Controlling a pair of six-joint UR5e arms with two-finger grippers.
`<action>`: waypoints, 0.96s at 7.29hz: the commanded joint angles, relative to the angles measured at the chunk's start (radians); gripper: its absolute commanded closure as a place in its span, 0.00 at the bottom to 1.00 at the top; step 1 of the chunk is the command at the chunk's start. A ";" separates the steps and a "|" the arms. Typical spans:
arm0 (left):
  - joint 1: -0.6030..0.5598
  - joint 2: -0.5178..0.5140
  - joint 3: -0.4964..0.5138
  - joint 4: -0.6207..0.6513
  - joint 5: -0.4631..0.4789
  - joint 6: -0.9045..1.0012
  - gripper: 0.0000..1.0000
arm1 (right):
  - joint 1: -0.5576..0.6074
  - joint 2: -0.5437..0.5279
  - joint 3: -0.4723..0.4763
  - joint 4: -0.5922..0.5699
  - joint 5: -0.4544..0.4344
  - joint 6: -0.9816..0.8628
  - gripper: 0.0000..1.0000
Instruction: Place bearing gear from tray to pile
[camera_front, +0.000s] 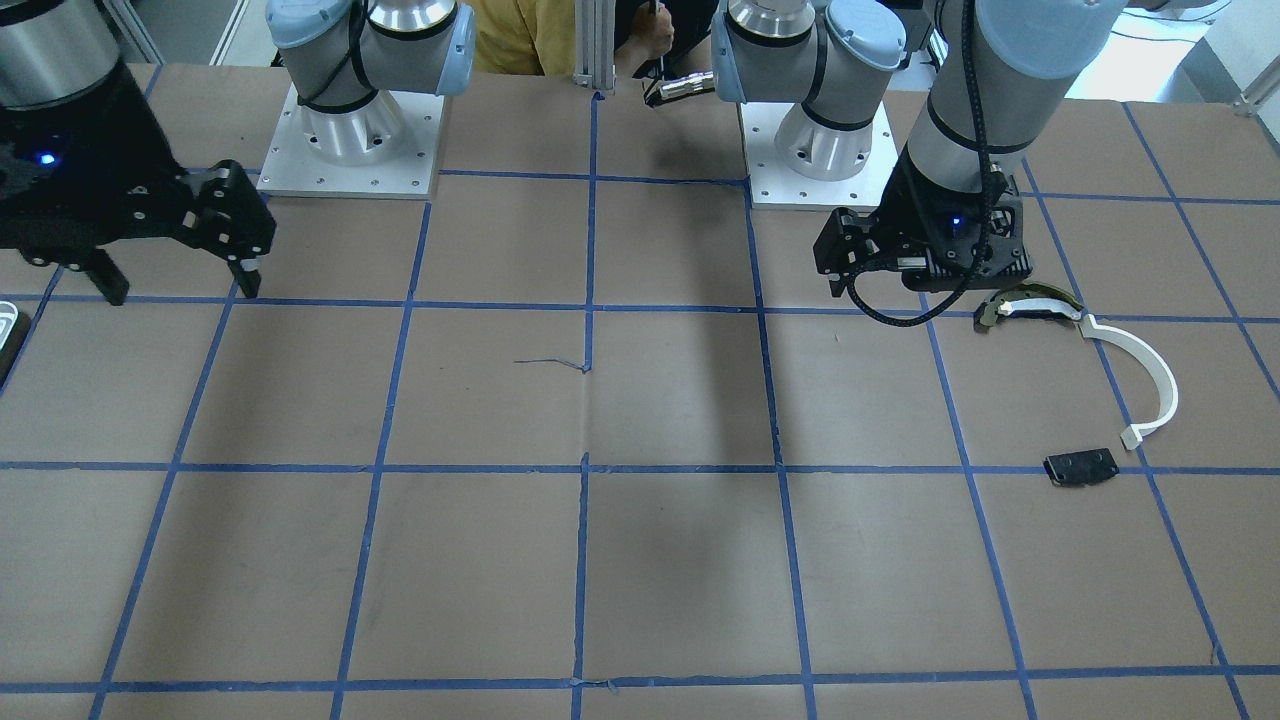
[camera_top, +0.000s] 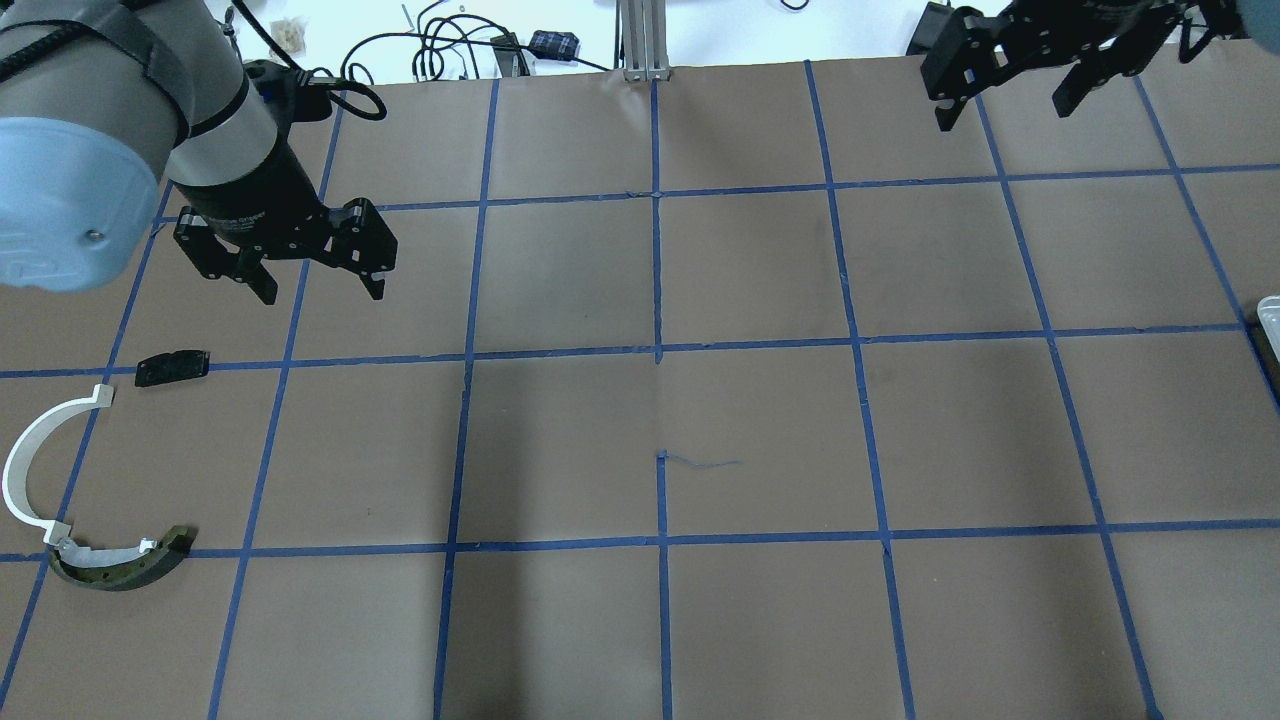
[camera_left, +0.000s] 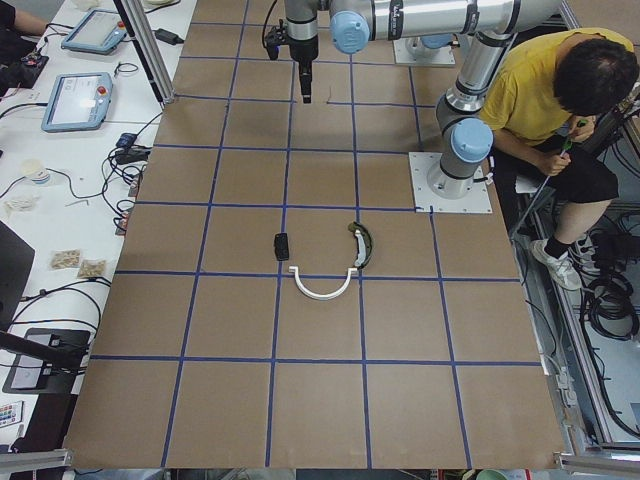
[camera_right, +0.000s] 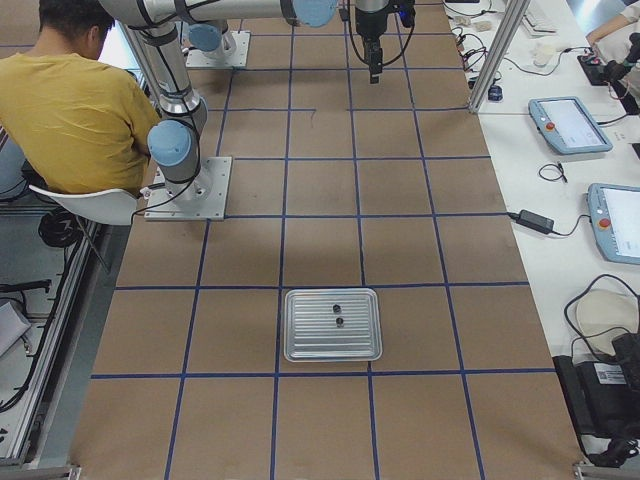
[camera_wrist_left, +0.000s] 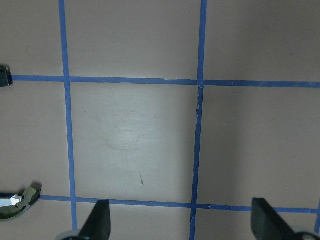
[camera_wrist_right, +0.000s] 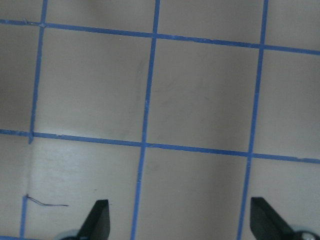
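Note:
The tray (camera_right: 300, 345) is silver with a ribbed floor, and two small dark round parts (camera_right: 337, 309) lie in it. Only its corner shows in the overhead view (camera_top: 1270, 308) and the front view (camera_front: 6, 322). The pile lies apart from it: a white arc strip (camera_top: 25, 460), an olive-and-black curved piece (camera_top: 125, 570) and a flat black plate (camera_top: 172, 367). My left gripper (camera_top: 322, 292) hangs open and empty high over the table. My right gripper (camera_top: 1005, 112) is open and empty, raised over the table away from the tray.
The table is brown paper (camera_top: 760, 440) with a blue tape grid. Both arm bases (camera_front: 350, 140) stand on metal plates at the robot's edge. A person in a yellow shirt (camera_right: 70, 110) sits beside the bases. Tablets and cables (camera_right: 570, 125) lie on the side bench.

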 joint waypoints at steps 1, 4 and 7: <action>0.000 0.000 0.000 0.000 0.000 0.000 0.00 | -0.176 -0.006 -0.004 0.004 0.000 -0.372 0.00; 0.000 -0.004 0.000 0.000 -0.002 0.000 0.00 | -0.369 0.070 0.013 -0.010 -0.012 -0.615 0.00; 0.000 -0.004 0.000 0.000 0.000 0.000 0.00 | -0.679 0.237 0.018 -0.108 -0.009 -0.952 0.00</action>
